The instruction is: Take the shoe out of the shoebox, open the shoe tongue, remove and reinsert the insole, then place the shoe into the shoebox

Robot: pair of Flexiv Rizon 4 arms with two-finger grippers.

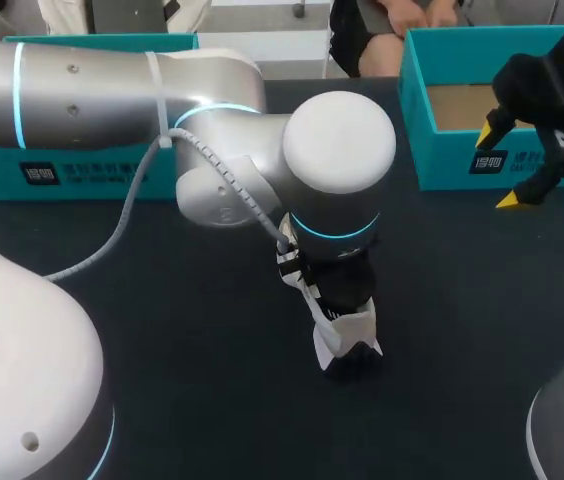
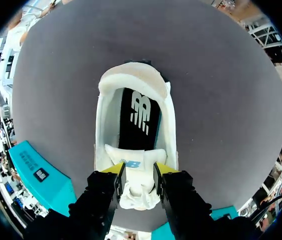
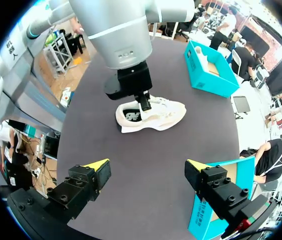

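The shoe (image 1: 347, 335) stands on its sole about the middle of the worktop (image 1: 162, 330), well apart from both teal boxes. The left arm reaches in over it, and the left gripper (image 2: 137, 174) points down into the shoe's opening. Its fingers (image 2: 113, 171) are nearly together and pinch the white tongue (image 2: 133, 164) from both sides. Beyond the tongue the black insole (image 2: 138, 117) lies flat inside the shoe. The right gripper (image 1: 499, 168) hangs over the shoebox (image 1: 442, 160) at the worktop's far right corner, its fingers spread wide with nothing between them. The other box (image 1: 92, 170) sits along the far left edge, behind the left arm
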